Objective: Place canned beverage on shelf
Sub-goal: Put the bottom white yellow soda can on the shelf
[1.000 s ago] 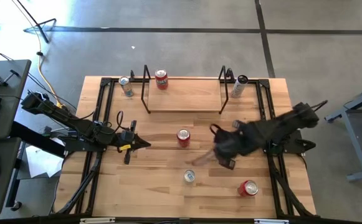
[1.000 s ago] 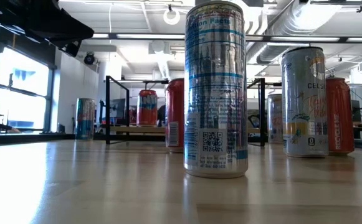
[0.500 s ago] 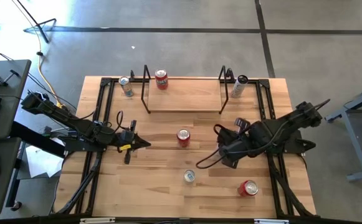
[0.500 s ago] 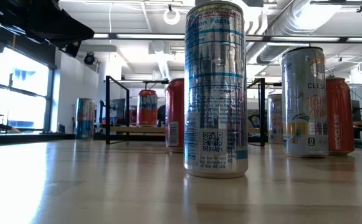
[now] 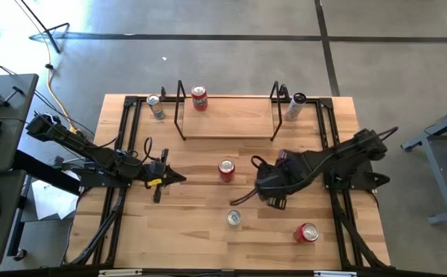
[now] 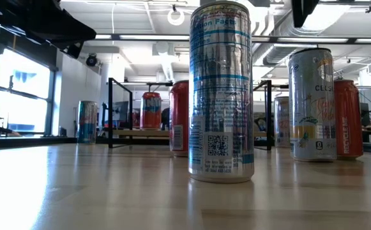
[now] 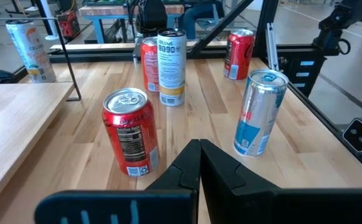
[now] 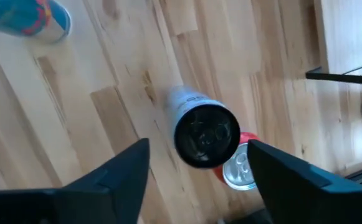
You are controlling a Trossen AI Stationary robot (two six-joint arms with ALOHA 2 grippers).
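High view: shelf [image 5: 227, 123] light wood, black wire ends; red can [image 5: 199, 98] on it.

The shelf [image 5: 227, 118] lies along the far edge of the table [image 5: 185, 231], about midway across. One can [image 5: 199, 98] stands on its far left part, just inside the left wire frame [image 5: 181, 110]. Another can [image 5: 155, 107] stands on the table left of the shelf, and a tall can [image 5: 295, 107] just outside the right wire frame [image 5: 277, 111].

Before the shelf, near the table's middle, stands a can [image 5: 226, 170]. Nearer the front edge is a further can [image 5: 233, 219], and to its right, closest to the front, one more [image 5: 307, 232].

The left gripper [image 5: 171, 178] lies left of the middle can. The right gripper [image 5: 263, 185] hangs to that can's right, apparently above another can [image 8: 204, 133].
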